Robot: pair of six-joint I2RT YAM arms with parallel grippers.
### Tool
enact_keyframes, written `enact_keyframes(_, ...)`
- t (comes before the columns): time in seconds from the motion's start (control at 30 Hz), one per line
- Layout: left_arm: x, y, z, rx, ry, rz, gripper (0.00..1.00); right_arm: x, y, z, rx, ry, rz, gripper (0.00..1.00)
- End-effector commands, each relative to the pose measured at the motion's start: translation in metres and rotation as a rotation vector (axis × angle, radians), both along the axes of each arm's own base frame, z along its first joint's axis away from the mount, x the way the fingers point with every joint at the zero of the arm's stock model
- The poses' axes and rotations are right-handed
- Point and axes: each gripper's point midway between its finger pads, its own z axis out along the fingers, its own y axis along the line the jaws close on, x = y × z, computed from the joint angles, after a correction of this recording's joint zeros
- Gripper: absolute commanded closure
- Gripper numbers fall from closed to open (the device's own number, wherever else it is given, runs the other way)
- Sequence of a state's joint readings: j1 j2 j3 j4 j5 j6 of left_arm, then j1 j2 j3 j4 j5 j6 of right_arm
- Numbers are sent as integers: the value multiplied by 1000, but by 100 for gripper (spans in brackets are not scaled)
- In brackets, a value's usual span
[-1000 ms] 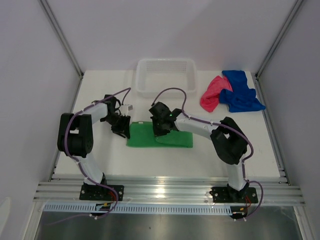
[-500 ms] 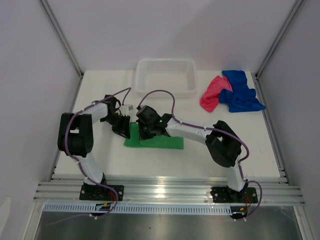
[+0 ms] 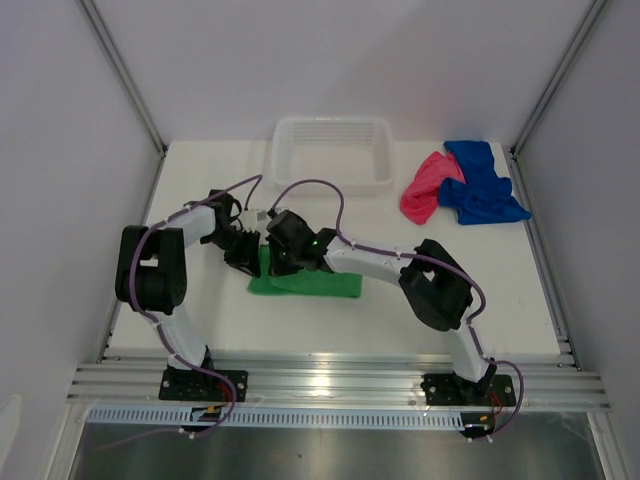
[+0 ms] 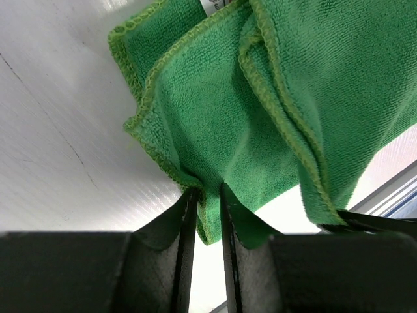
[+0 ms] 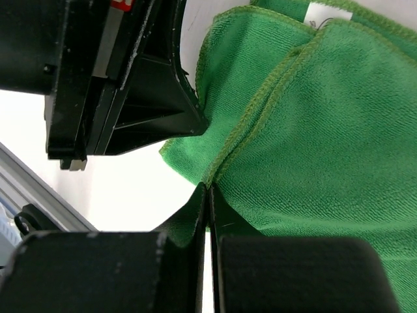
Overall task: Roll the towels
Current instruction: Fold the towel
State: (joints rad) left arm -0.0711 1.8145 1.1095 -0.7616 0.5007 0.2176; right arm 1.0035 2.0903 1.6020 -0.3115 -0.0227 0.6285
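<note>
- White smooth table (image 3: 200, 330), boxed by pale walls (image 3: 60, 150) on left, right and far sides; ribbed metal rail (image 3: 340, 385) along near edge; most open room toward near right corner.
- Left arm (image 3: 150, 270) and right arm (image 3: 440, 290), white and black, both reaching inward and meeting left of table centre.
- White slotted plastic basket (image 3: 330, 186) at middle of far edge; rectangular, rounded corners.
- Green towel (image 3: 320, 285) left of centre, between basket and near edge; long axis parallel to near edge; folded in several layers, left end bunched where both grippers meet; short looped microfibre nap, stitched hems.
- Blue towel (image 3: 480, 185) crumpled near far right corner, touching pink-red towel (image 3: 425, 190) just to its left; both well apart from green towel.
- Left gripper (image 4: 205, 192) at green towel's left end, jaws nearly together, pinching a hanging fold of hem.
- Right gripper (image 5: 207, 189) just beside it on the right, jaws pressed tight, hem of top layer caught at the tips.
</note>
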Motion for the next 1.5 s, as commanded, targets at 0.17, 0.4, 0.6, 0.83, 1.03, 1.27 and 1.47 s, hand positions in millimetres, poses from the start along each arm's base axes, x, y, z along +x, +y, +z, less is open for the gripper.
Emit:
enact_keyframes(0.17, 9, 0, 5, -8, -30, -3, 80, 9, 26, 33, 147, -56, -34, 100)
enact_keyframes(0.4, 10, 0, 5, -3, -34, 1, 84, 8, 28, 22, 131, -49, -50, 100)
enact_keyframes(0.6, 12, 3, 9, 6, -48, 1, 78, -6, 32, -10, 116, 56, -18, 99)
enact_keyframes(0.83, 25, 22, 31, 76, -139, 40, 64, -6, 33, -12, 120, 74, 10, 61)
enact_keyframes(1.03, 35, 29, 60, 116, -225, 57, 61, -9, 36, 42, 185, -26, 118, 48)
enact_keyframes(1.27, 40, 4, 75, 87, -245, -19, 58, 1, -12, 117, 206, -163, 103, 44)
enact_keyframes(1.47, 44, -21, 51, 130, -193, -99, 59, 12, -117, 75, 109, -61, -95, 47)
